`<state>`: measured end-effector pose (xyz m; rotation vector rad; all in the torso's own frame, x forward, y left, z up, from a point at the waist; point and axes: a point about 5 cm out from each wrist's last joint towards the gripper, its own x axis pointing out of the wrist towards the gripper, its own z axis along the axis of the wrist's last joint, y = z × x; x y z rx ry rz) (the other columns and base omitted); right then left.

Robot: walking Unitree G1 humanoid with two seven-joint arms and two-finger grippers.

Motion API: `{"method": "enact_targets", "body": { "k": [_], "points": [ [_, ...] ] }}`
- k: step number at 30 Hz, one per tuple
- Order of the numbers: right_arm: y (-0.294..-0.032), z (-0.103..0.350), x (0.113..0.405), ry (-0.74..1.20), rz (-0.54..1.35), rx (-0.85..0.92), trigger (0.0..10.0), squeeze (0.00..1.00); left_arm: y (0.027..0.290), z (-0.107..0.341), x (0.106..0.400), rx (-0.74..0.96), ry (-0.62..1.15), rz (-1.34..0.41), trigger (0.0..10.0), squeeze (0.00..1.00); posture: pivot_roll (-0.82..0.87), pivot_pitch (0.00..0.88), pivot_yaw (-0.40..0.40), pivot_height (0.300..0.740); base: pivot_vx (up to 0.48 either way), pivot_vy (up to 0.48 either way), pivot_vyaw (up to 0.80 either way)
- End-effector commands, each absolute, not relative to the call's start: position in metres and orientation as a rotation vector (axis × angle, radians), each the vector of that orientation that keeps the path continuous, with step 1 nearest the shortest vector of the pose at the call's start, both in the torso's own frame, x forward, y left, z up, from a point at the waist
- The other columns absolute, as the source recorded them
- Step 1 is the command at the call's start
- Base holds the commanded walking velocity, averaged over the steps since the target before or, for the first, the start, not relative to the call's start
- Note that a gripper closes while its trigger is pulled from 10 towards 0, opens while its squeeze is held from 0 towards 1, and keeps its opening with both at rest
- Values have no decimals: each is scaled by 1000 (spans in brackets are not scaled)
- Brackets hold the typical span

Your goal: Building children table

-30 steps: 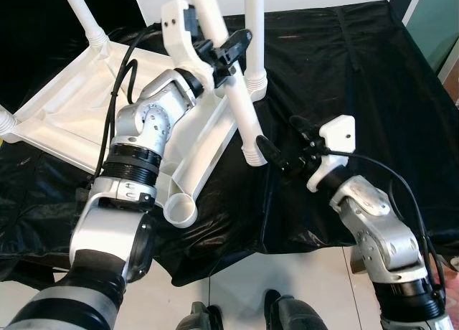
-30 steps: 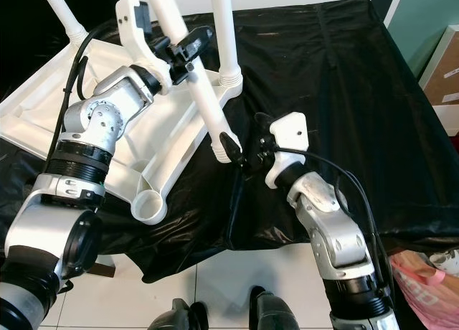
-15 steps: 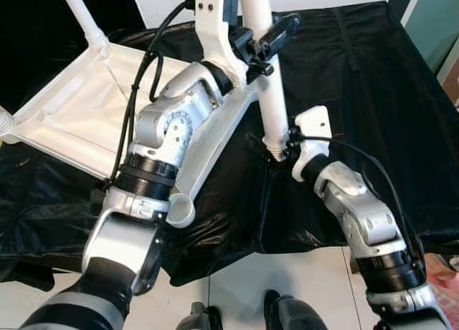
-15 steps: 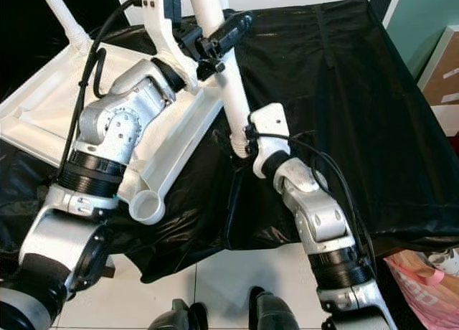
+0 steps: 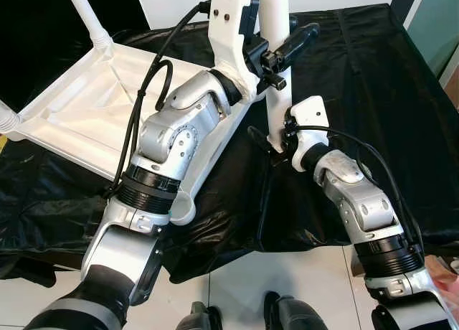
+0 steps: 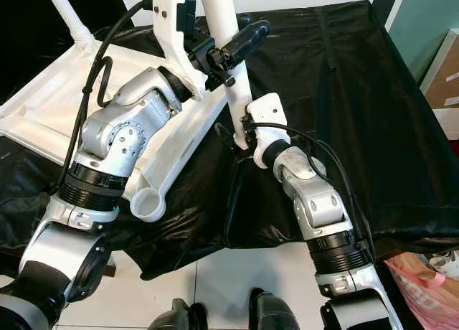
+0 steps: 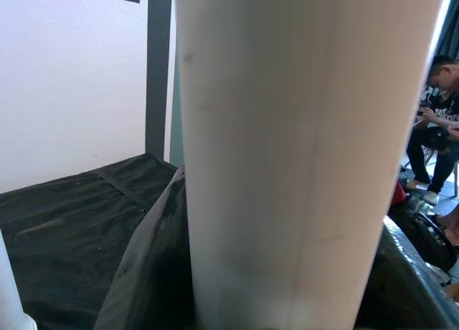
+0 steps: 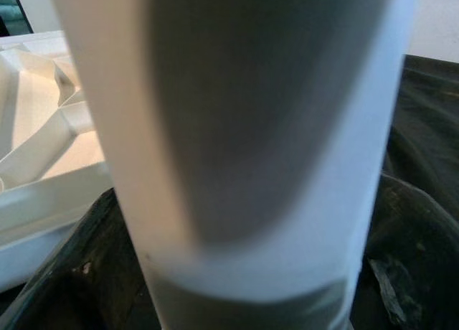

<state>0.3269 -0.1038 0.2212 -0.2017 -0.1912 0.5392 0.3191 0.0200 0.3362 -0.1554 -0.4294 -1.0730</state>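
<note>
The white children's table top point(image 5: 79, 115) lies upside down on the black-covered surface. A loose white table leg point(image 5: 276, 93) stands almost upright beside the top's near right edge. My left gripper point(image 5: 281, 49) is shut on the leg's upper part. My right gripper point(image 5: 271, 138) is shut around the leg's lower end just above the black cloth. In both wrist views the leg point(image 7: 287, 158) point(image 8: 251, 129) sits between the dark fingers. An open round socket point(image 5: 183, 208) shows at the top's near corner.
Another leg point(image 5: 90, 14) stands in the far left corner of the top. Black cloth point(image 5: 358, 79) covers the work surface, whose front edge drops to a white tiled floor point(image 5: 237, 287). A seated person point(image 7: 437, 93) is in the background. A pink bag point(image 6: 430, 269) lies at lower right.
The leg has swung from tilted to nearly upright as my left gripper rose and moved right. My right gripper came in from beside the leg's lower end and closed on it.
</note>
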Motion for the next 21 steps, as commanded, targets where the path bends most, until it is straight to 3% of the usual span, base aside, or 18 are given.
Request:
{"method": "enact_targets", "body": {
  "k": [1,2,4,5,7,8,9,10,11,21],
  "points": [
    [-95,227,325,-231,577,-214,10000,0,4,329,301,-118,-429,-1332,10000,0,-153,156,77,740,0,0,0],
    [-94,226,324,-233,584,-216,9098,0,4,329,300,-119,-428,-1334,10000,0,-155,160,80,740,0,0,0],
    [-93,226,323,-234,588,-217,9098,0,3,329,300,-119,-427,-1336,10000,0,-155,160,80,740,0,0,0],
    [-92,226,322,-242,598,-226,4824,0,2,328,298,-121,-426,-1341,10000,0,-156,161,81,740,0,0,0],
    [-92,226,322,-244,600,-228,4824,0,1,328,298,-121,-426,-1342,10000,0,-156,161,81,740,0,0,0],
    [-92,226,321,-247,605,-228,2706,0,0,327,298,-121,-422,-1345,10000,0,-156,165,84,740,0,0,0],
    [-91,226,321,-248,608,-227,2784,0,-1,326,298,-119,-418,-1346,10000,0,-158,166,85,740,0,0,0],
    [-91,226,320,-248,611,-228,1725,0,-2,325,297,-118,-413,-1347,10000,0,-158,167,85,740,0,0,0],
    [-91,225,320,-249,613,-228,0,0,-3,324,297,-116,-408,-1348,10000,0,-157,170,87,740,0,0,0],
    [-95,224,320,-244,579,-201,0,0,-8,318,294,-104,-385,-1364,10000,0,-155,182,86,740,0,0,0]
  ]
}}
